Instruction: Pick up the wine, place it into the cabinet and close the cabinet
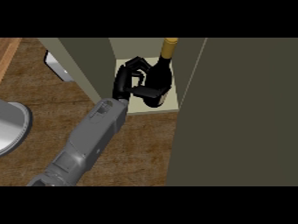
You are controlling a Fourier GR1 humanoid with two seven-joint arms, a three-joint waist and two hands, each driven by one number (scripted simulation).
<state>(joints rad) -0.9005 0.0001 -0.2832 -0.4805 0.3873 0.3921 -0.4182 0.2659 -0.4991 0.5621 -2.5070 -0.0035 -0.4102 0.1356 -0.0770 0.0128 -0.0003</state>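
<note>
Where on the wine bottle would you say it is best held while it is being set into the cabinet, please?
Around the dark body, below the shoulder, coming from the bottle's left side. The wine bottle stands upright inside the cabinet, its gold-capped neck slim and pointing up, so the wide body seems the surest part to hold. The hand already curls round it there, reaching in through the open front.

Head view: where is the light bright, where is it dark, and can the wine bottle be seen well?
Head view: the cabinet floor is pale and lit; the open door at right is dim olive; the dark wine bottle merges with the black hand around it, only its yellow top standing out; the metal pot at left shows soft shine.
</note>
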